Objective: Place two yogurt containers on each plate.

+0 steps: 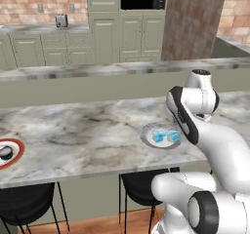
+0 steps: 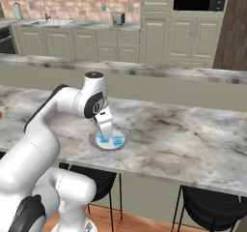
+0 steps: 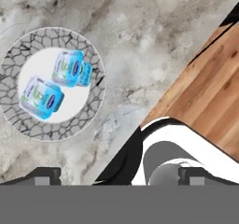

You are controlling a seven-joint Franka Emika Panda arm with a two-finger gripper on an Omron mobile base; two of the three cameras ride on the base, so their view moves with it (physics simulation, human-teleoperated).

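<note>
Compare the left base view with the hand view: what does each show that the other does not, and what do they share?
Left base view alone: the red-rimmed plate at the counter's left end with a dark item on it, too small to identify, plus the back cabinets and black stools.

Hand view alone: the crackled pattern on the grey-rimmed plate and the printed labels on the two yogurt containers.

Both: the grey-rimmed plate holding two yogurt containers, on the marble counter.
</note>
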